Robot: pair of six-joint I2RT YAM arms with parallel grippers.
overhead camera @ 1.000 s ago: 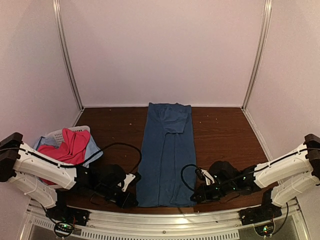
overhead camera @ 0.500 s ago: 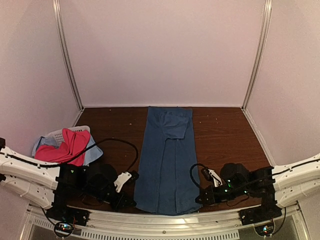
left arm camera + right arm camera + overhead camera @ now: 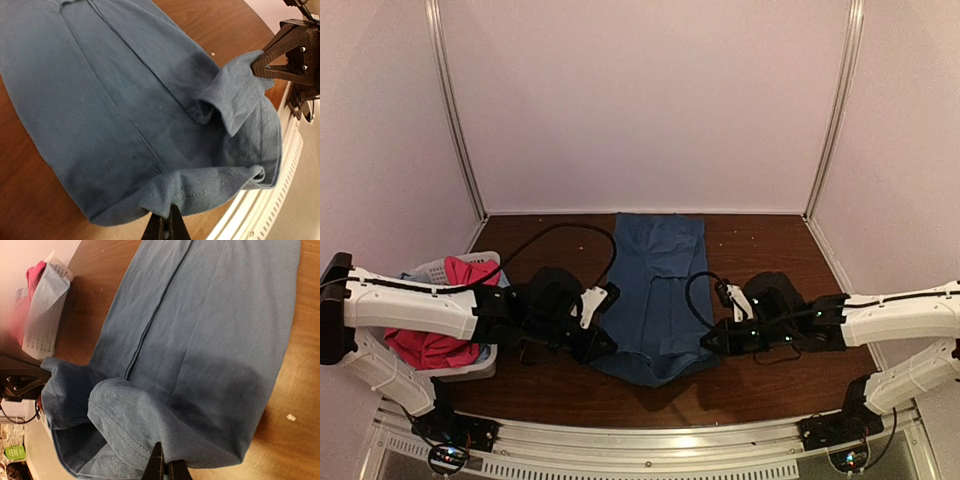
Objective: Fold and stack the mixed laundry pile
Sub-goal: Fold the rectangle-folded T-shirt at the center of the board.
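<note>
The dark blue T-shirt (image 3: 655, 265) lies lengthwise down the middle of the table, folded into a long strip. Its near hem is raised off the wood and sags between my two grippers. My left gripper (image 3: 603, 345) is shut on the hem's left corner (image 3: 167, 220). At the right corner my right gripper (image 3: 708, 343) is shut on the same hem (image 3: 165, 460). The magenta-pink shirt (image 3: 428, 345) and the pale light-blue cloth (image 3: 50, 295) sit heaped in the basket at the left.
A white slotted basket (image 3: 438, 268) stands at the table's left edge, with my left arm reaching across it. White walls with metal uprights (image 3: 455, 110) enclose the back and sides. A metal rail (image 3: 650, 445) runs along the near edge.
Both grippers have risen and moved away from the near edge toward the back, carrying the T-shirt's near hem with them. The strip now looks shorter, with its near end doubled up.
</note>
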